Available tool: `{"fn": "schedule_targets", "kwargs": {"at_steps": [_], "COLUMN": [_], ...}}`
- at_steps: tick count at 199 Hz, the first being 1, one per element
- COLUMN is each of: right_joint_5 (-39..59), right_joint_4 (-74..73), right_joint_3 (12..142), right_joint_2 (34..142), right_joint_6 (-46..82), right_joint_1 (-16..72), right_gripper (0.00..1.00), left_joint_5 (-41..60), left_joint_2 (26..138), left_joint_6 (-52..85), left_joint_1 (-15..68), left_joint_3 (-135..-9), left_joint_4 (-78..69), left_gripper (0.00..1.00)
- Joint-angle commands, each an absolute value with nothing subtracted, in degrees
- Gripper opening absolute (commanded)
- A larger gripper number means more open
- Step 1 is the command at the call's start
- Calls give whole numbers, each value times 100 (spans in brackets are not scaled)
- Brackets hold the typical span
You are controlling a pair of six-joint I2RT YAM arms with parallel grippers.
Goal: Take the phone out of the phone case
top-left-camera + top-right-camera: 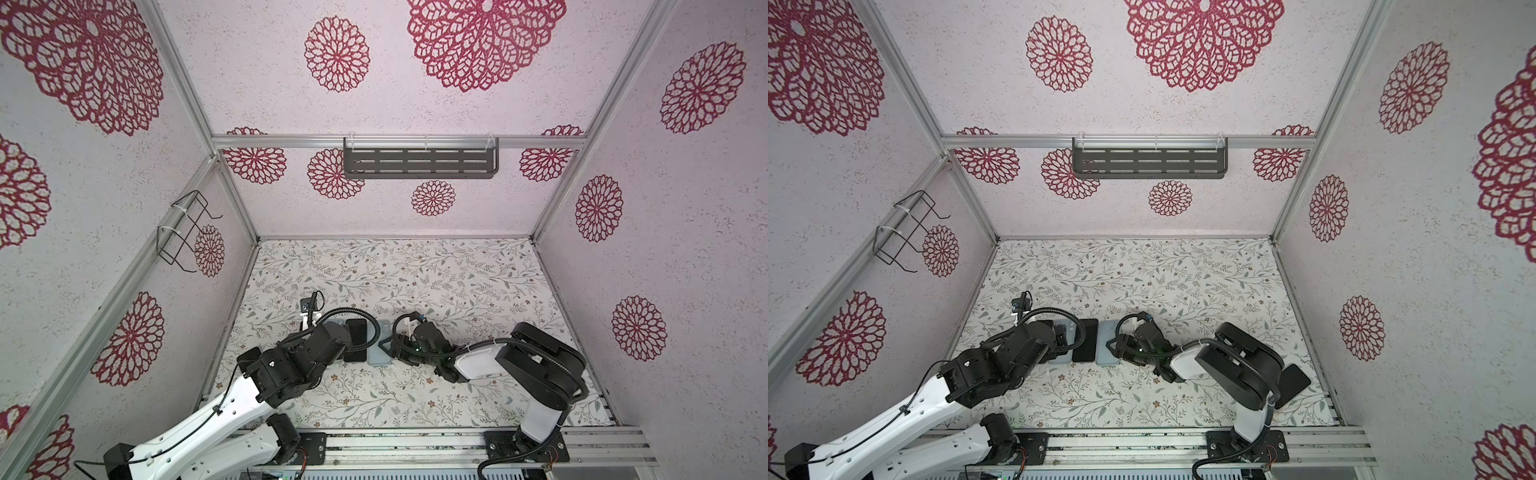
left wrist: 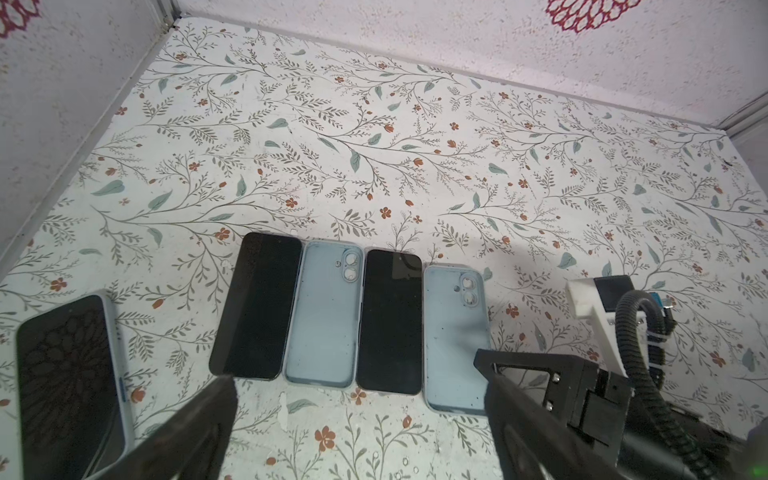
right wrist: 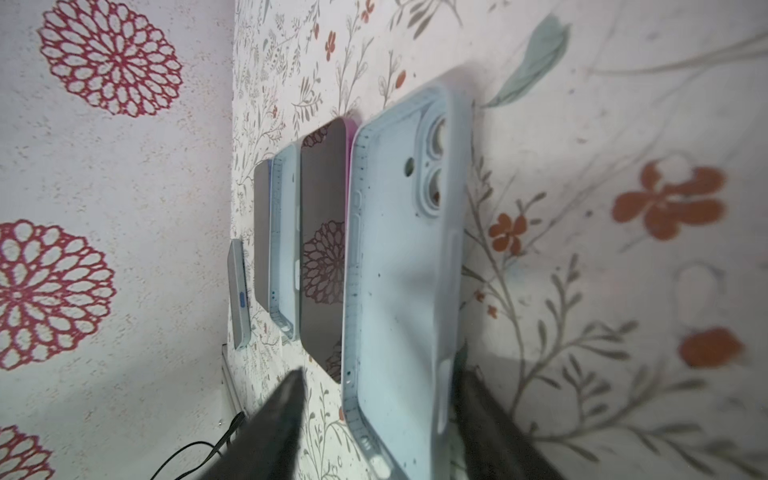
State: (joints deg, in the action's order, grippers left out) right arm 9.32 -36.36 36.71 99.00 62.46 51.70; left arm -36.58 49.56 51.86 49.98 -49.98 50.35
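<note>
1. Right gripper (image 3: 380, 374): released, jaws wide astride the near end of the end case (image 3: 403, 270). One finger sits right by the case's side; can't tell if it touches.
2. Left gripper (image 2: 359, 380): released, nothing between its fingers, hanging over the row's front end.
3. A row lies flat on the surface (image 2: 374, 145), left of middle and slightly nearer the front edge. From the left edge: outer phone (image 2: 257, 307), inner case (image 2: 324, 316), inner phone (image 2: 390, 320), end case. All sit side by side; both cases are empty and pale blue.
4. Cased phone (image 2: 68, 382): screen up, still in its pale case, apart from the row, toward the left edge.
</note>
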Motion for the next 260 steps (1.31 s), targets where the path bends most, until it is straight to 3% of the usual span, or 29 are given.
{"fn": "schedule_targets", "kwargs": {"at_steps": [1, 27, 56, 89, 145, 208, 260], "right_joint_5": [319, -422, -2177, -2764, -2178, -1223, -800], "right_joint_4": [-1977, -266, 2523, 4349, 4169, 3459, 3001], "right_joint_3": [3722, 3773, 4138, 3988, 3577, 3037, 2742], "right_joint_2": [9237, 8082, 6590, 5450, 4928, 5132, 5619], "right_joint_6": [5669, 5121, 4781, 4760, 4392, 4297, 3980], "right_joint_1": [5164, 5111, 4816, 2829, -170, -2528, -3199], "right_gripper": [86, 99, 99, 99, 99, 99, 99], "left_joint_5": [-3425, -3204, -2635, -1826, -1083, -993, -1012], "left_joint_2": [5021, 5121, 5336, 5845, 6784, 6696, 6656], "left_joint_6": [5131, 5049, 4778, 4424, 4118, 4170, 4230], "left_joint_1": [4931, 4904, 4802, 4778, 4744, 4729, 4703], "left_joint_3": [-4940, -4931, -4906, -4835, -5383, -5303, -5247], "left_joint_4": [4702, 4289, 3494, 2259, 1843, 1778, 1756], "left_gripper": [97, 97, 97, 97, 97, 97, 97]}}
